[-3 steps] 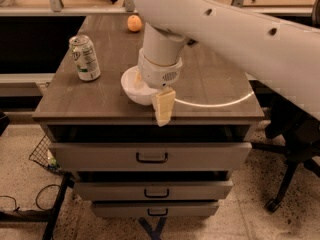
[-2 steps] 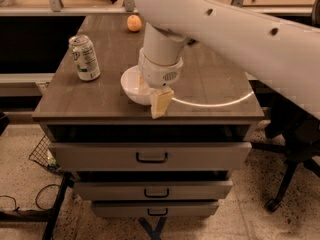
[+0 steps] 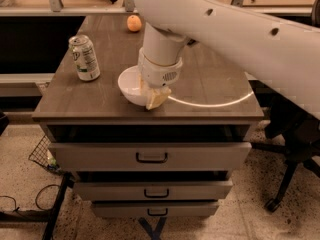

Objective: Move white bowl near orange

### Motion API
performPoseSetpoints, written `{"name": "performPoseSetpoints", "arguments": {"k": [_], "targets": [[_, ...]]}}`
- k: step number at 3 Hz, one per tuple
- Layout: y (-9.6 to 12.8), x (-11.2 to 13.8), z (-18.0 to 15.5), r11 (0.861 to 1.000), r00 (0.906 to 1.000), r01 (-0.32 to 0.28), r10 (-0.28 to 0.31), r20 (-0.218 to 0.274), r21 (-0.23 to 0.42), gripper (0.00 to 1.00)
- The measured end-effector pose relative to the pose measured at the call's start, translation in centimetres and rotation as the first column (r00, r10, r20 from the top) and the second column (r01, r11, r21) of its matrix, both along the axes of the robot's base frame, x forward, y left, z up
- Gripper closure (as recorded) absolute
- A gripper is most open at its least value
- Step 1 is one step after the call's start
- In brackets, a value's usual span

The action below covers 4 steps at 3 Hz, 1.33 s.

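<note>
The white bowl [image 3: 131, 86] sits on the wooden cabinet top [image 3: 100, 101], near the front edge and left of centre. My gripper [image 3: 153, 96] hangs from the white arm [image 3: 225, 29] and is down at the bowl's near right rim, covering that side of it. The orange [image 3: 133, 23] lies at the far back of the top, well beyond the bowl and apart from it.
A green-and-white soda can [image 3: 84, 58] stands upright left of the bowl. The cabinet has drawers with handles [image 3: 151, 157] below. A wire basket [image 3: 44, 156] sits on the floor at the left, and an office chair base [image 3: 287, 179] stands at the right.
My gripper has closed at the bowl's near right rim. The bowl has shifted slightly left; the can and orange have not visibly moved.
</note>
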<state>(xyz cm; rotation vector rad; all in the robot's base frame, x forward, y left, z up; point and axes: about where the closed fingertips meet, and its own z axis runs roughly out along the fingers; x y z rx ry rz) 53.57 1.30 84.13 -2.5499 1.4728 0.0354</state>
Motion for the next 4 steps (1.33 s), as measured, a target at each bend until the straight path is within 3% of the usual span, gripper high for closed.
{"name": "performPoseSetpoints", "arguments": {"k": [2, 3, 4], "targets": [[0.0, 0.0, 0.0, 1.0, 1.0, -0.001, 0.001, 0.001, 0.0, 1.0], [0.4, 1.5, 0.9, 1.0, 0.9988, -0.011, 0.01, 0.047, 0.008, 1.0], [-0.9, 4.7, 3.8, 0.999, 0.9926, -0.027, 0.033, 0.117, -0.045, 1.0]]}}
